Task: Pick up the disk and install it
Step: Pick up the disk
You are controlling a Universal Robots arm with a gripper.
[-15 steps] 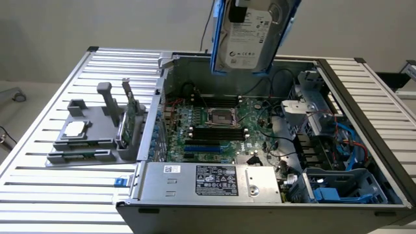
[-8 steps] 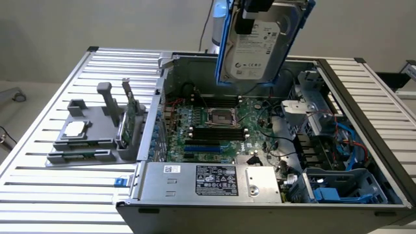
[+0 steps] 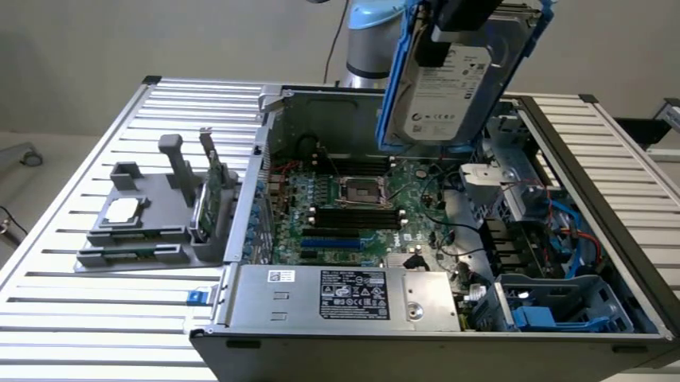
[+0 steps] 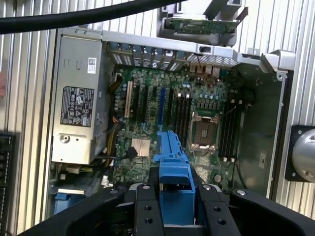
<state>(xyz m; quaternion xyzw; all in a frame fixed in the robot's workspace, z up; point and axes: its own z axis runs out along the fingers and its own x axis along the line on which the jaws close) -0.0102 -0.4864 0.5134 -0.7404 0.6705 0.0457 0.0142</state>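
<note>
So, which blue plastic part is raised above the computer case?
The blue rails around the disk, held by the tool over the case. The blue drive cage sits inside the case; the small blue clip lies on the table.

The single arm (image 3: 365, 60), a silver-grey metal tube capped by a pale blue joint cover, stands at the far side of the scene in the exterior view. Its black two-fingered gripper (image 3: 447, 36) is held high with the fingers pointing down. It is clamped on the upper end of the disk (image 3: 451, 91), a silver-grey metal hard drive in blue plastic rails that hangs near upright and slightly tilted. In the wrist view the black fingers (image 4: 146, 211) press the drive's blue rail from both sides.
</note>
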